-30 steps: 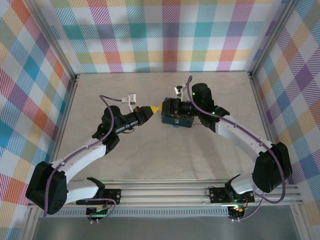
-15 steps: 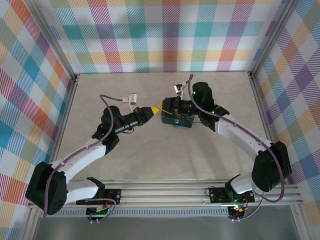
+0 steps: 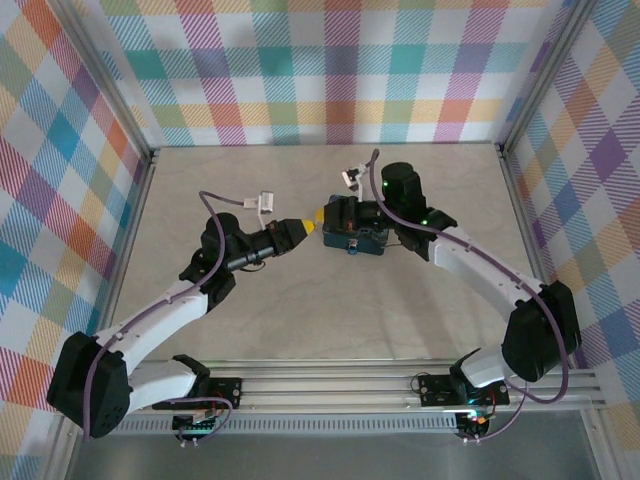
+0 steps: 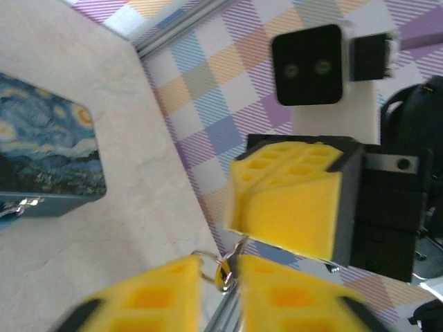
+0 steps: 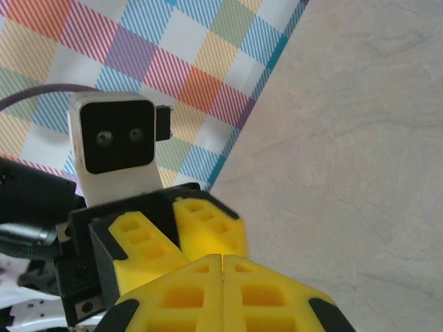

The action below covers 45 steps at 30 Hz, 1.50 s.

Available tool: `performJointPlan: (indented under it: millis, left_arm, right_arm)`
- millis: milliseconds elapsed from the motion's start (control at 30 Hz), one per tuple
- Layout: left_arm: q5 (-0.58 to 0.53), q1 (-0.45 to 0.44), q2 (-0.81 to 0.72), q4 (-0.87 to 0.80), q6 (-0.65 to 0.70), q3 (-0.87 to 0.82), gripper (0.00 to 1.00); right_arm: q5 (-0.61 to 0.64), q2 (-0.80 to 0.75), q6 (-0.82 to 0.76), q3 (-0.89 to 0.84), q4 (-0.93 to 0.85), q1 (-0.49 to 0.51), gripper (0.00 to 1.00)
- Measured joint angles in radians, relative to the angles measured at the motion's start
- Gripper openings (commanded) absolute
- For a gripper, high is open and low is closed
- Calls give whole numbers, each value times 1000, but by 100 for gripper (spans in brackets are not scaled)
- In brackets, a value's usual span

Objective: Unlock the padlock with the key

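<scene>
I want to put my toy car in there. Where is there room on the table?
Bare table lies between the left arm and right arm, down to the front rail, and along the back wall behind the padlock. The far-left corner is free. It's crowded in the middle, where the left pincer and right pincer meet by the padlock.

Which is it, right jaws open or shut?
Shut. In the right wrist view the right gripper has its jaws pressed together along a seam, no gap.
</scene>
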Motion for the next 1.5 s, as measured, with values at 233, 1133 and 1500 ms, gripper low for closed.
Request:
performJointPlan:
  millis: [233, 1133, 1500]
  left_arm:
    - [-12, 3, -48, -92, 163, 1, 60]
    - [137, 3, 162, 455, -84, -39, 23]
    - [150, 3, 162, 490, -121, -39, 21]
  right_arm:
    - [69, -45, -252, 46, -177, -1, 0]
    - [3, -55, -266, 24, -67, -6, 0]
    - [3, -56, -226, 2, -15, -7, 0]
